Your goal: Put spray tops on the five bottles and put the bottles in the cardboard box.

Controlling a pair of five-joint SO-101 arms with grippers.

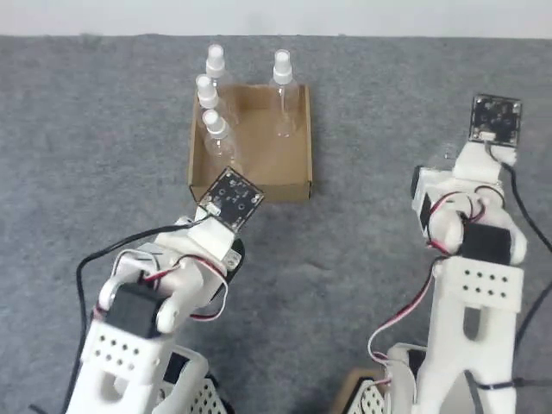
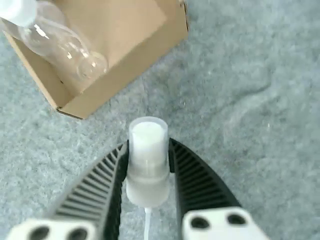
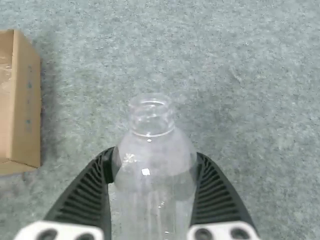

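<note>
Where the grey, felt-like surface (image 1: pixel 95 147) ends at its far side, a pale wall (image 1: pixel 345 15) runs across the top of the high view. On that surface the cardboard box (image 1: pixel 289 188) sits open-topped just ahead of the left arm. Inside it stand four bottles with tops already fitted: a row of three capped bottles (image 1: pixel 214 128) along one wall and a fourth capped bottle (image 1: pixel 283 86) by the opposite wall. From above, each arm's wrist camera sits over its own fingers, so the detail of the grips comes from the wrist views.

The left wrist view looks between the ribbed black fingers of the left end effector (image 2: pixel 148 150). It is clenched on a loose spray top (image 2: pixel 148 137), whose thin dip tube (image 2: pixel 148 225) hangs below, with a box corner and one capped bottle beyond. The right wrist view has the right end effector (image 3: pixel 152 159) grasping the fifth bottle (image 3: pixel 151 127) around its clear body. The bottle's threaded neck is open and bare, and an outer wall of the box stands off to one side.
</note>
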